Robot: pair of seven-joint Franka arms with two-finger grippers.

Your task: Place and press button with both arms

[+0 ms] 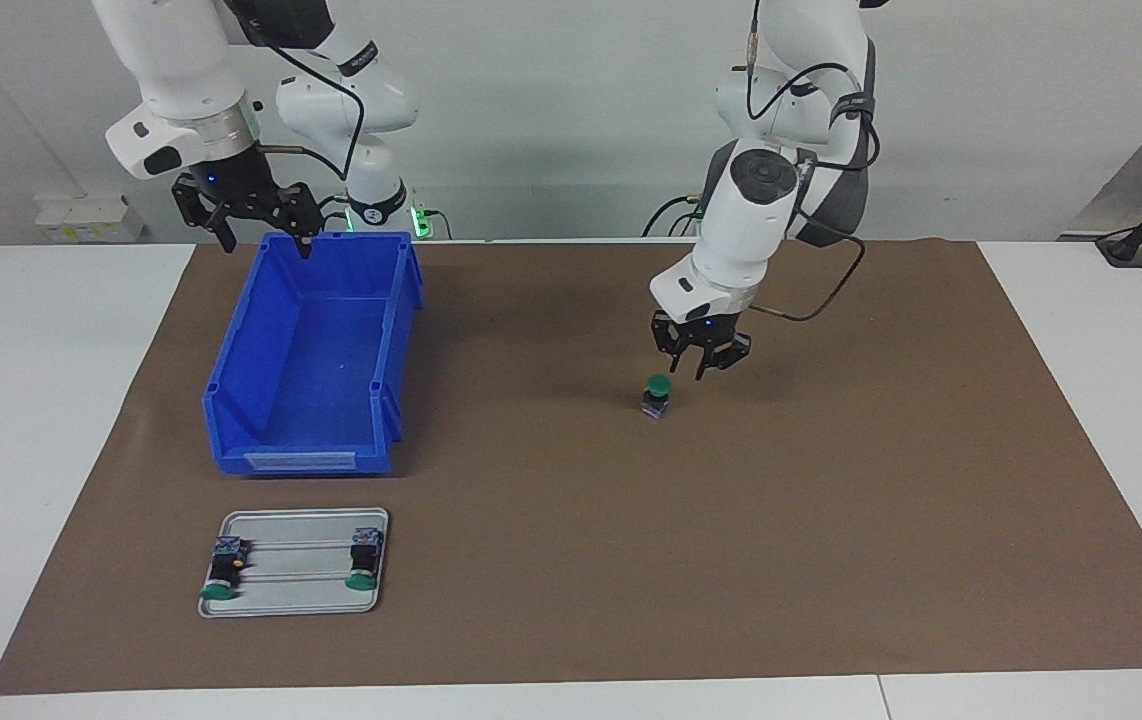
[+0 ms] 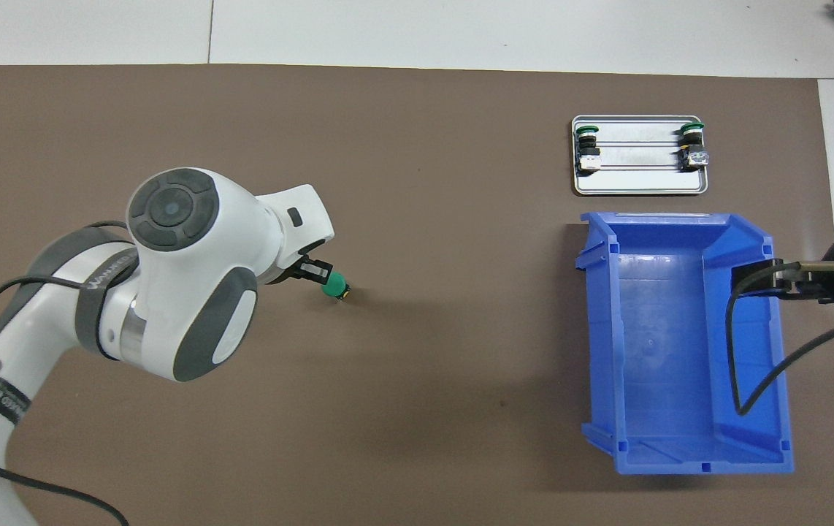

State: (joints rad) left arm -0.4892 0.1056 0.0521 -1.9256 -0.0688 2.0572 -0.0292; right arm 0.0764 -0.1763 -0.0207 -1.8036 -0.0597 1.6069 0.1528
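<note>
The button (image 1: 658,394) stands upright on the brown mat (image 1: 831,520) of the counter (image 1: 31,420), long axis vertical, round green cap up, black body below, blue-grey terminal end down on the mat. It sits just below and beside the left tool (image 1: 700,364), apart from its fingertips. The left tool's fingers are parted and hold nothing. The right tool (image 1: 261,228) waits over the blue bin (image 1: 306,350), fingers spread wide and empty. Two more buttons (image 1: 223,570) lie on their sides on a metal tray (image 1: 296,520), well apart from both tools.
</note>
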